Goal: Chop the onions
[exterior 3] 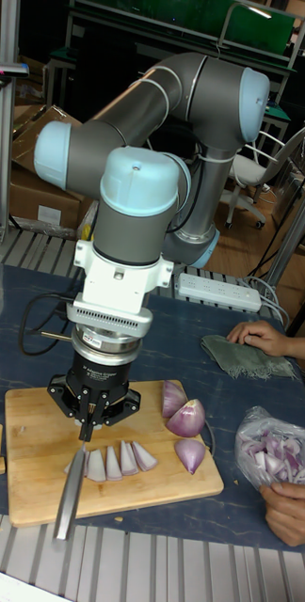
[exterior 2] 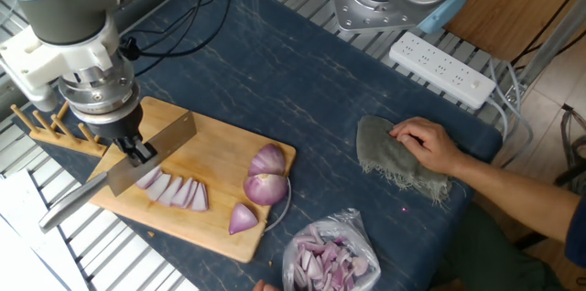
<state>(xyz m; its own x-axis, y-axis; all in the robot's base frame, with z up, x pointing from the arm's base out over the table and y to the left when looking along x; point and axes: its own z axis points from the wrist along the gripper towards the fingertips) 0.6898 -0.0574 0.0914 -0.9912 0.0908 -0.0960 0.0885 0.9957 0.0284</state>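
The onions (exterior 2: 266, 188) are peeled red pieces with glossy purple skins and pale cut faces. Two large halves (exterior 3: 185, 410) sit touching near the board's far end, one behind the other. A small wedge (exterior 2: 242, 220) lies just beside them. A row of thin slices (exterior 2: 174, 189) lies side by side, cut faces up.

1. The board (exterior 2: 215, 145) lies at the table's (exterior 2: 275, 62) front-left corner.
2. On the board, the slices (exterior 2: 174, 190) lie left, beneath the knife (exterior 2: 151, 149).
3. The onions (exterior 2: 265, 177) sit at the board's right edge.
4. The bag (exterior 2: 330, 254) lies right of the board.
5. The cloth (exterior 2: 394, 163) lies further right, under a hand (exterior 2: 426, 143).
6. The power strip (exterior 2: 444, 70) lies at the table's back edge.
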